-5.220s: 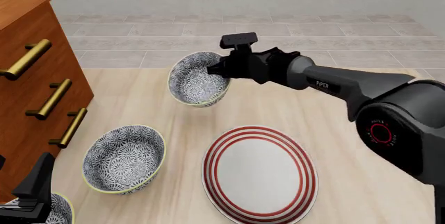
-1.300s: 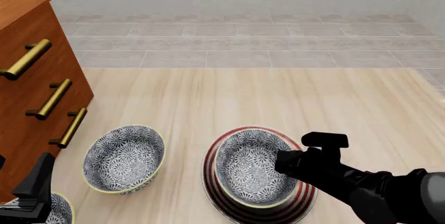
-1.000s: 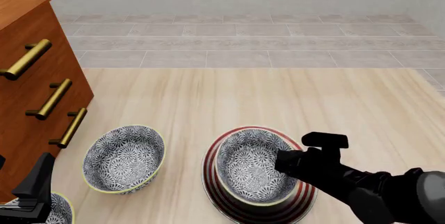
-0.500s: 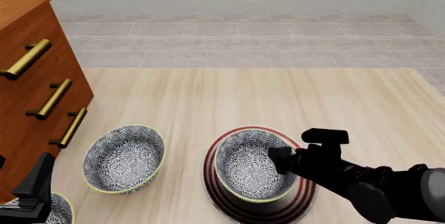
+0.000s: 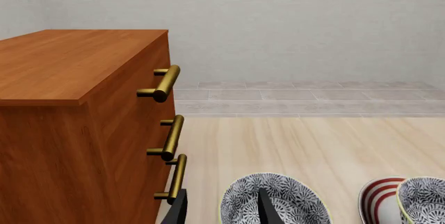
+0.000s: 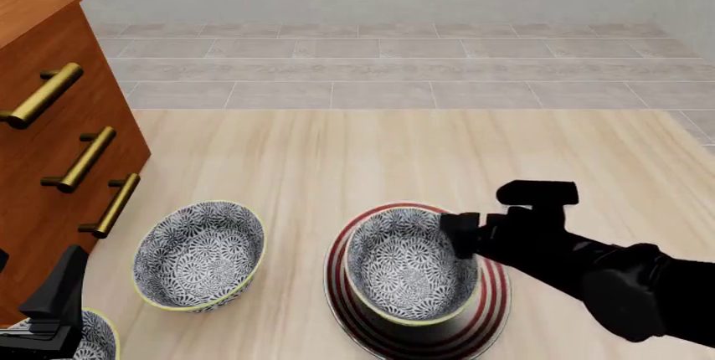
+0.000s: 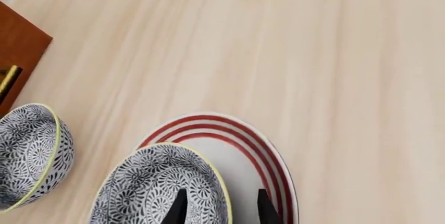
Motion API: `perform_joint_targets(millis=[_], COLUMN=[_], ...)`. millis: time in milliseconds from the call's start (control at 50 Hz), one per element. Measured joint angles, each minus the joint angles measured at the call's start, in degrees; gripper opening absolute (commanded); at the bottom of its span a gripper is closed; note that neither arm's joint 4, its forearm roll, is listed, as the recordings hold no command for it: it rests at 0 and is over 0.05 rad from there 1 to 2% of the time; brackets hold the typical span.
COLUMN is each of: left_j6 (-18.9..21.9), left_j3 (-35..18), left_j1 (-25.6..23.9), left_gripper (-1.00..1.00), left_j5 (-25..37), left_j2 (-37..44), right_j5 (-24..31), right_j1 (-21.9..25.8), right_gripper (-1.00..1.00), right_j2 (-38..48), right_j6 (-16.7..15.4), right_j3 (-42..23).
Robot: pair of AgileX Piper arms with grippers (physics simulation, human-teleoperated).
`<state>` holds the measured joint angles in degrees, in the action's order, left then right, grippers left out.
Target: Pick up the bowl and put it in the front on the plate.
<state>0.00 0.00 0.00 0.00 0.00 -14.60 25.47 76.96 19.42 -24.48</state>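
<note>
Bowl [image 6: 410, 275] seated on plate [image 6: 490, 303]; right gripper [image 7: 218, 203] parted, fingers astride its rim, gripping nothing; we judge a straight upward lift safest, so no finger drags the rim

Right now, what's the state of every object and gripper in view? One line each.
Blue-grey floral bowl on the plate: upright, released.
Red-ringed white plate: flat on the table, bearing that bowl.
Second floral bowl: upright on the table, left of the plate.
Third floral bowl: mostly cut off at the near-left edge.
Wooden dresser: drawers closed.
Right gripper: open over the bowl's rim.
Left gripper: open, empty.
</note>
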Motion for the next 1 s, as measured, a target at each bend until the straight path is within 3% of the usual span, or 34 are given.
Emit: perform_joint_targets(millis=[500,1000], left_j6=[0.0,0.0], left_j3=[0.0,0.0], left_j1=[0.0,0.0], left_gripper=[1.0,1.0], left_j5=[0.0,0.0], left_j2=[0.0,0.0], right_j5=[6.2,6.5], right_j1=[-2.3,-4.9], right_gripper=[1.0,1.0], right_j2=[-4.7,-10.9], right_j6=[-8.9,-13.7], right_j3=[-5.5,-8.4])
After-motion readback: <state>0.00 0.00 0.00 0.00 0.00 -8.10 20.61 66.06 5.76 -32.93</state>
